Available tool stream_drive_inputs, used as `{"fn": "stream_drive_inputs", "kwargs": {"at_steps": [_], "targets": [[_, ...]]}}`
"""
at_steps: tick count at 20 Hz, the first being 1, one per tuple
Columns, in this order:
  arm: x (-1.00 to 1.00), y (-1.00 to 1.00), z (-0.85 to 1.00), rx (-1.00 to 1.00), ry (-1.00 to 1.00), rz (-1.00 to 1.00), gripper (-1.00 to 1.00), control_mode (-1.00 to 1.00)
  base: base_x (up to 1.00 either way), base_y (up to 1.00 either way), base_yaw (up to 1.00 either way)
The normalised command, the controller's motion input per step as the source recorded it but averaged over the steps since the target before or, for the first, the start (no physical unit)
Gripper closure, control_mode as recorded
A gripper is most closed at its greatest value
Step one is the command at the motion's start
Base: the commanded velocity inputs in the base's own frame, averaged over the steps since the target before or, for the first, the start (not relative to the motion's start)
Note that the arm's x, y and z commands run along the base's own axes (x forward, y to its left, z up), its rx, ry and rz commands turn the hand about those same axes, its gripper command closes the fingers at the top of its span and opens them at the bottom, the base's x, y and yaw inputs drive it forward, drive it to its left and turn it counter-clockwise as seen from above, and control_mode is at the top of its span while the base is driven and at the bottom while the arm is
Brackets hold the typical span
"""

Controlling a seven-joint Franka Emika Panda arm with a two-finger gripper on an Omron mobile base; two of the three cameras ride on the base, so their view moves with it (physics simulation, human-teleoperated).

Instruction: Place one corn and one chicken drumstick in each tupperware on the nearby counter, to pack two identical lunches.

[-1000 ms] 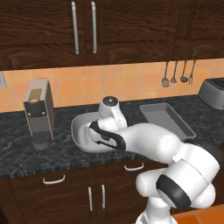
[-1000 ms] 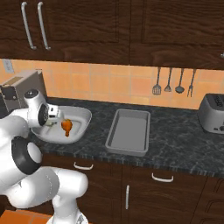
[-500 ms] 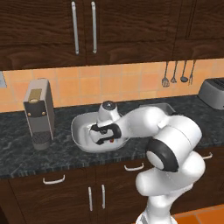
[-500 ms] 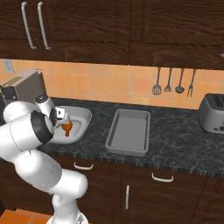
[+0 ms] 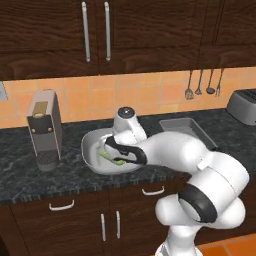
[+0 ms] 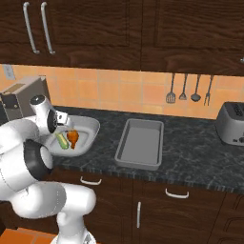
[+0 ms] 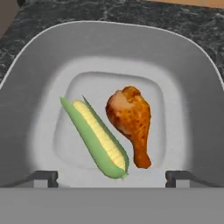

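Note:
A pale rounded tupperware tub (image 7: 35,57) holds one corn (image 7: 98,138) in green husk and one orange-brown chicken drumstick (image 7: 130,119), lying side by side on its floor. My gripper (image 7: 112,177) hangs just above them, open, its fingertips (image 7: 43,177) set wide with nothing between. In the right base view the gripper (image 6: 62,123) sits over the tub (image 6: 88,125), with the corn (image 6: 62,139) and drumstick (image 6: 73,138) below it. The darker grey tupperware tray (image 6: 140,143) stands to the right on the counter (image 6: 190,162), with nothing in it. My arm hides part of the tub (image 5: 92,142) in the left base view.
A coffee machine (image 5: 45,127) stands left of the tub. A silver toaster (image 6: 231,124) sits at the counter's far right. Kitchen utensils (image 6: 188,88) hang on the tiled wall, and dark cabinets run above the counter.
The gripper lowered the corn into the pale tub and opened; the corn now lies free beside the drumstick.

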Motion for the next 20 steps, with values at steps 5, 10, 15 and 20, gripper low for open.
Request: {"fn": "stream_drive_inputs", "kwargs": {"at_steps": [5,10,15,20], "targets": [[-1.0,-1.0,0.58,0.1,0.0,-0.12,-1.0,-1.0,0.0,0.0,0.0],[-1.0,-1.0,0.83,0.04,0.0,-0.13,-1.0,-1.0,0.0,0.0,0.0],[-1.0,-0.75,0.91,0.0,-0.02,-0.03,-1.0,-1.0,0.0,0.0,0.0],[-1.0,-0.29,1.0,-0.01,-0.21,0.0,-1.0,-1.0,0.0,0.0,0.0]]}}
